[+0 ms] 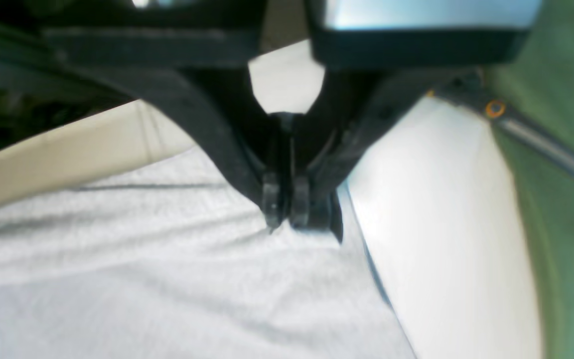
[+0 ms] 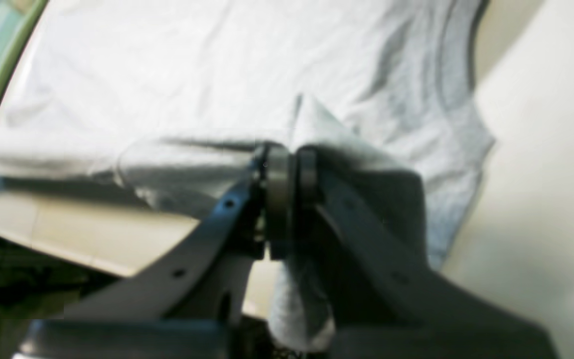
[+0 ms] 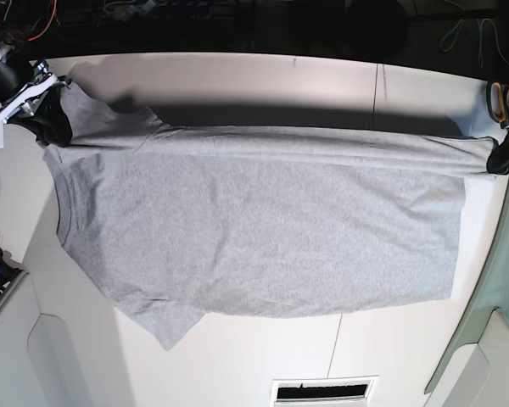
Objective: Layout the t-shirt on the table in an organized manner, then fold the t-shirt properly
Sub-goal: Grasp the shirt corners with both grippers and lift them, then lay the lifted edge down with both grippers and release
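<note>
- Nearest the base camera: bare stretch of the table [image 3: 263, 356], smooth white, with a dark slotted vent at the front edge; grey-green panel [image 3: 492, 314] at one side.
- Just beyond: free edge of the t-shirt [image 3: 263, 229] lying on the tabletop, one sleeve pointing toward the camera; plain heather-grey knit, soft and matte, shallow creases, no lettering showing, so likely print-side down.
- Farther back: opposite edge lifted clear of the surface and drawn taut between both arms, a broad shadow cast behind it.
- Far corners: right gripper [image 2: 287, 169] clamped shut on a bunched shoulder corner, cloth draping over one finger; left gripper [image 1: 287, 204] pinched together on the hem corner near the table's side edge.
- Step in hand, by judgement: spreading, not yet folding.
- Next move likely calls for: equal tension on both corners, lowering together so the raised edge lands flat and straight, then letting go; uneven pull would probably skew the thin, limp fabric.
</note>
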You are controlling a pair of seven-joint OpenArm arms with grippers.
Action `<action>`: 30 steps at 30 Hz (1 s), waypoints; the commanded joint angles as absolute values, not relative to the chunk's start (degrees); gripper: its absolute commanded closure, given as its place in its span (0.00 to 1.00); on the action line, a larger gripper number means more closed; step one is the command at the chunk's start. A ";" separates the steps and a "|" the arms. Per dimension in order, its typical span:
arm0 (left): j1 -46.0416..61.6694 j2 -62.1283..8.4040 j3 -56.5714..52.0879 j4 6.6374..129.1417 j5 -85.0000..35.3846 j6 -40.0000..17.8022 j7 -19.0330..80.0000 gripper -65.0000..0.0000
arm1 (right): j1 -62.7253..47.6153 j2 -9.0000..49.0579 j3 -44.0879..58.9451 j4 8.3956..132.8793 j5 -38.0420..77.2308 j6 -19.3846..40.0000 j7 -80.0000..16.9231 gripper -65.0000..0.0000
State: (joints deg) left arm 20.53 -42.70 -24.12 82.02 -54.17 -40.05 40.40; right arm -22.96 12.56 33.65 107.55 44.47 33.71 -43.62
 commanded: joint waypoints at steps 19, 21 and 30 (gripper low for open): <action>1.45 -41.76 -10.52 58.63 -39.55 -40.00 29.10 1.00 | -7.18 13.98 30.46 83.11 37.60 33.41 -36.21 1.00; 0.89 -41.43 -10.39 57.52 -38.68 -40.00 28.56 1.00 | -6.63 13.96 29.02 82.06 36.07 33.39 -34.72 1.00; 0.80 -41.95 -10.66 57.93 -40.80 -40.00 35.14 0.69 | -6.07 13.98 27.94 81.78 36.03 32.75 -36.27 0.56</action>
